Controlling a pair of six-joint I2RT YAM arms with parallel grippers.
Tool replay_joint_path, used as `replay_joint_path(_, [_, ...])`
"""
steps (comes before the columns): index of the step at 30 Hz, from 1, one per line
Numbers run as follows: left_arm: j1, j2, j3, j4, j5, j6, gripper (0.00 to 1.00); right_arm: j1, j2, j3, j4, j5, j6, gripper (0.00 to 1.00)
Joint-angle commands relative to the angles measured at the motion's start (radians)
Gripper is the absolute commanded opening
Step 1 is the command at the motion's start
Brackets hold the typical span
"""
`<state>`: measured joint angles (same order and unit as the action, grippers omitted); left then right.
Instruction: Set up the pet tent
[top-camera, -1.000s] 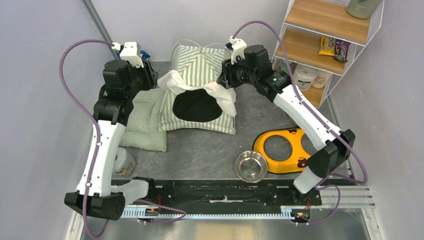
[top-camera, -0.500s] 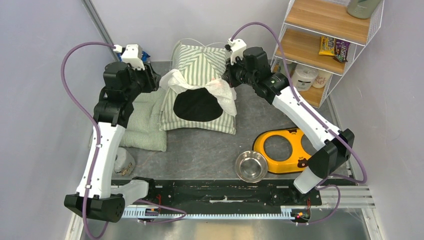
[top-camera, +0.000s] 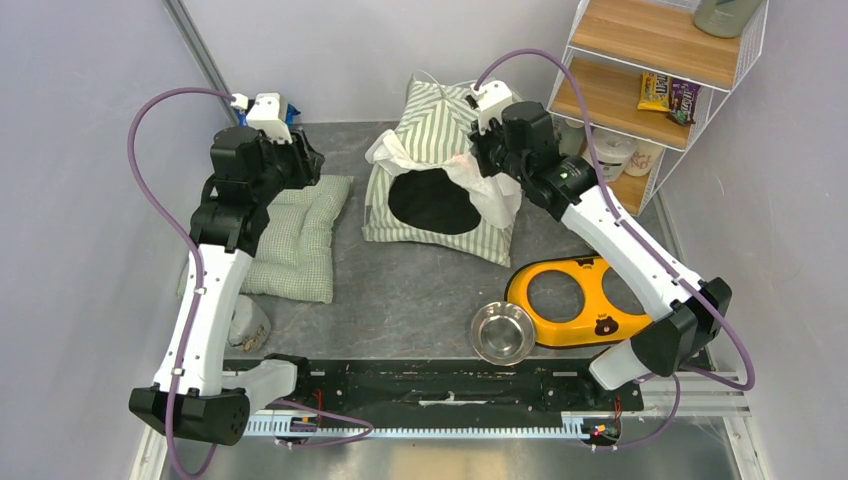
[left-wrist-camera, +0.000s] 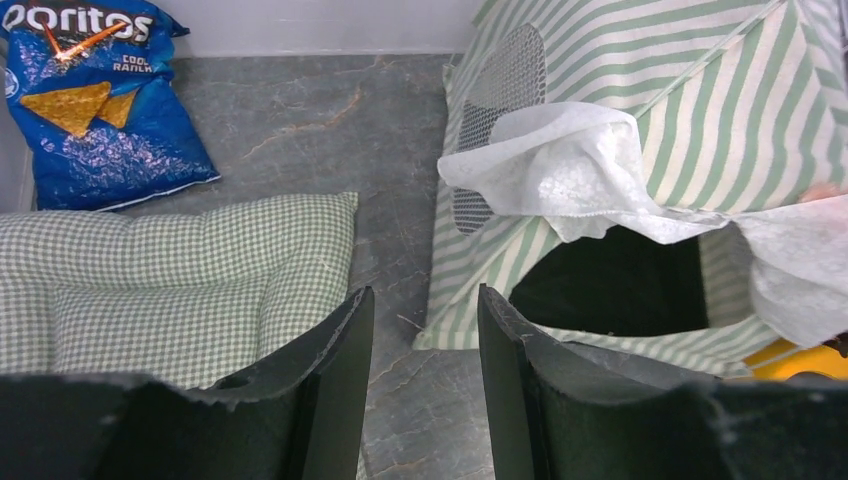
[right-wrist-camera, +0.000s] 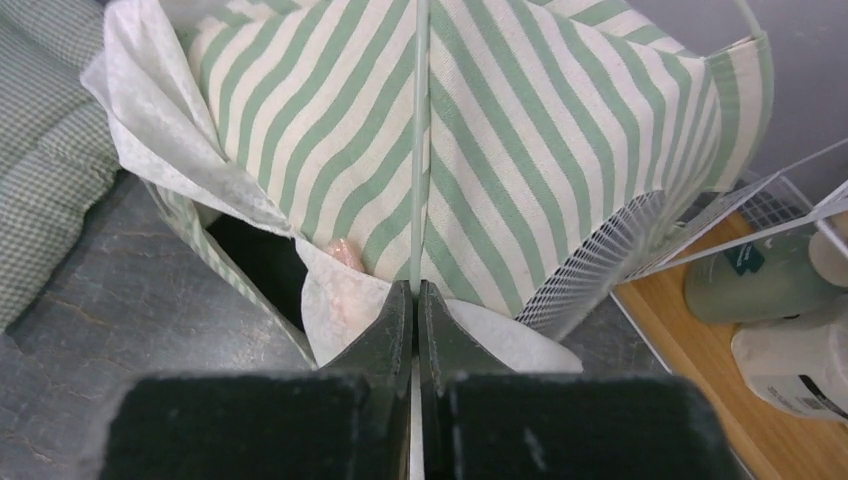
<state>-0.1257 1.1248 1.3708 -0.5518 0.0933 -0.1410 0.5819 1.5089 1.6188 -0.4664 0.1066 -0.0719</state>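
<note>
The pet tent (top-camera: 440, 150), green-and-white striped with a dark round opening and white flaps, stands at the back middle of the table. It also shows in the left wrist view (left-wrist-camera: 690, 130) and the right wrist view (right-wrist-camera: 520, 140). My right gripper (top-camera: 487, 150) is shut on a thin pale pole (right-wrist-camera: 420, 150) that runs down the tent's striped side (right-wrist-camera: 414, 290). My left gripper (top-camera: 305, 160) is open and empty, above the floor between the cushion and the tent (left-wrist-camera: 420, 300).
A pale green quilted cushion (top-camera: 295, 235) lies left of the tent. A yellow double-bowl holder (top-camera: 570, 295) and a steel bowl (top-camera: 502, 332) sit front right. A wire shelf (top-camera: 640, 90) stands at the back right. A Doritos bag (left-wrist-camera: 95, 100) lies back left.
The right gripper has pulled the tent to the right, off the cushion. The left gripper still stands open.
</note>
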Motion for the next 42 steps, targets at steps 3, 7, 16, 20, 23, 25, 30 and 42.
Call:
replay_joint_path(3, [0.001, -0.018, -0.007, 0.015, 0.028, -0.034, 0.5, -0.031, 0.002, -0.081, 0.054, -0.03, -0.001, 0.0])
replay_joint_path(7, [0.001, -0.032, -0.013, 0.015, 0.022, -0.033, 0.5, -0.069, -0.016, -0.109, 0.063, -0.097, 0.012, 0.06])
replay_joint_path(16, [0.0, -0.05, 0.015, -0.019, -0.005, -0.036, 0.5, -0.081, -0.1, -0.006, 0.005, -0.087, 0.065, 0.74])
replay_joint_path(20, [0.0, -0.048, 0.058, -0.076, -0.07, -0.076, 0.5, -0.073, -0.104, 0.115, -0.059, -0.103, 0.107, 0.8])
replay_joint_path(23, [0.001, -0.06, 0.083, -0.113, -0.088, -0.095, 0.5, -0.021, -0.104, 0.146, -0.045, -0.129, 0.113, 0.82])
replay_joint_path(25, [0.001, -0.081, 0.088, -0.127, -0.118, -0.106, 0.5, 0.037, -0.1, 0.135, -0.003, -0.119, 0.114, 0.84])
replay_joint_path(30, [0.001, -0.143, 0.11, -0.182, -0.172, -0.126, 0.5, 0.165, -0.048, 0.078, 0.151, -0.183, 0.226, 0.89])
replay_joint_path(42, [0.001, -0.323, 0.149, -0.25, -0.365, -0.151, 0.5, 0.425, 0.355, 0.099, 0.385, -0.118, 0.709, 0.93])
